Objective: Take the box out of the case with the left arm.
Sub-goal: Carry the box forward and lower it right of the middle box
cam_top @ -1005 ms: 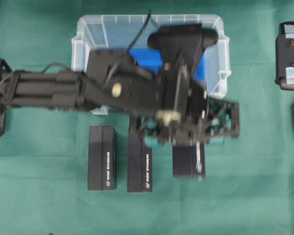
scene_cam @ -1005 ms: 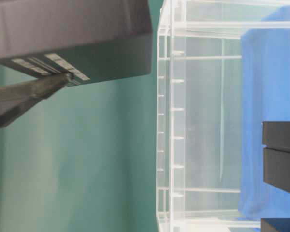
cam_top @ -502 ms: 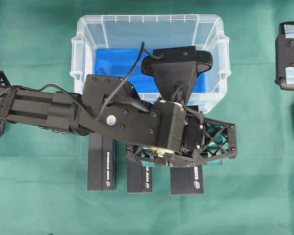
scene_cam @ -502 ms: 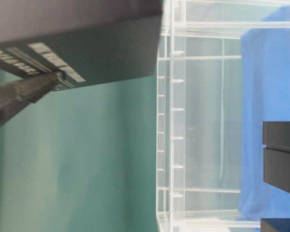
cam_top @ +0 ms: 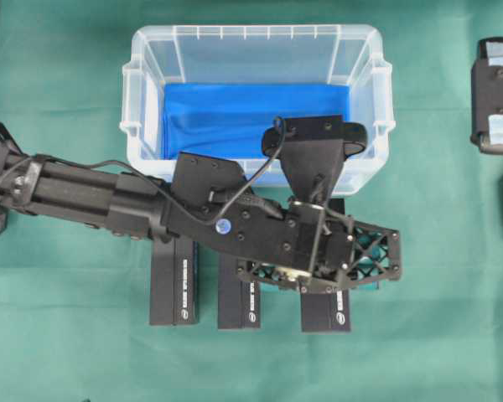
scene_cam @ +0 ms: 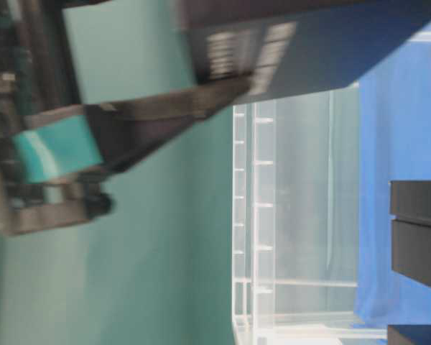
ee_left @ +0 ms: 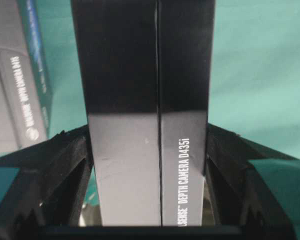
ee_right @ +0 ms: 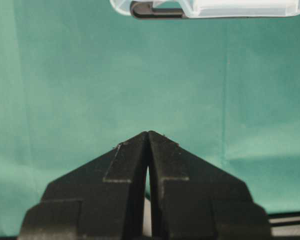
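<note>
Black arm hides most of the box
The left gripper [ee_left: 150, 150] squeezes a long black cardboard box [ee_left: 145, 100]; the right gripper [ee_right: 148, 150] is pinched closed, holding nothing.

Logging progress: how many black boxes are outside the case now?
3: two on the cloth, left and middle; the third box in the left hand. Arm may hide more.

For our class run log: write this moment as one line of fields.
stage: box out of case | left end effector: shut on box | beside two boxes on green cloth | right end effector: shut, empty
</note>
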Available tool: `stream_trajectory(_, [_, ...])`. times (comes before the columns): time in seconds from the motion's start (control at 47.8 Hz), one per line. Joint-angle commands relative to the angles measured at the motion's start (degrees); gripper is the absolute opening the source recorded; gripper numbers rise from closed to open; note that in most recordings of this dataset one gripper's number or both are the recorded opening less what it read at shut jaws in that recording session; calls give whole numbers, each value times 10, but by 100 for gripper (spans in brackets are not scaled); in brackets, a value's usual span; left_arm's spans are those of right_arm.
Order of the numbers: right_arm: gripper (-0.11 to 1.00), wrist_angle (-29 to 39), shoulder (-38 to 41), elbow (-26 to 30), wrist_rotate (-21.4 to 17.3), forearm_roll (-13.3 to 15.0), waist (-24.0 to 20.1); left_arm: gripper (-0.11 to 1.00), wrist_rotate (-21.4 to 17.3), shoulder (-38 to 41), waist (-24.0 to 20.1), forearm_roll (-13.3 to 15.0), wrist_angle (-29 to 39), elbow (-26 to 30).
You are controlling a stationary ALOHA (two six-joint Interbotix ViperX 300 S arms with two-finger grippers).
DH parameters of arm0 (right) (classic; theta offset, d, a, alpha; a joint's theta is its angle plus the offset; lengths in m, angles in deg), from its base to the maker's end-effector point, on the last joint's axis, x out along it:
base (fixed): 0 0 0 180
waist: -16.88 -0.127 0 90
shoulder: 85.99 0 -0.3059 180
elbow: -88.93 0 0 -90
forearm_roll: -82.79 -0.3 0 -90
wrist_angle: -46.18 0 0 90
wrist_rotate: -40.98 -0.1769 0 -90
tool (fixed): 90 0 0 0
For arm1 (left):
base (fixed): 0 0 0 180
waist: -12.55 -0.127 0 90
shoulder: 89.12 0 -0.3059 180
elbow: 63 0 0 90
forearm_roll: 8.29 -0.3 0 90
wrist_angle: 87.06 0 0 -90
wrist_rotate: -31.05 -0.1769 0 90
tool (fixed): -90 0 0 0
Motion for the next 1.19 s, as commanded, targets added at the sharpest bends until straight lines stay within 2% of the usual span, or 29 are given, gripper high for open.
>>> stream_trajectory(0.0, [3,-3,0,4,1,0,0,60,4,-40,-1,-2,-27,-30])
stream_trajectory(0.167, [3,-3,0,4,1,1,0,60,4,-51,-6,-3,-69,-98])
stream_trajectory(0.377, [3,-3,1,4,1,3,0,60,6,-51,-9,-3,-134,-149])
stream_trajectory(0.67, [3,-3,0,4,1,3,0,60,6,-41,-9,-1,-192,-187])
stream_trajectory(1.172, [3,-3,1,4,1,3,0,60,2,-41,-8,9,-217,-205])
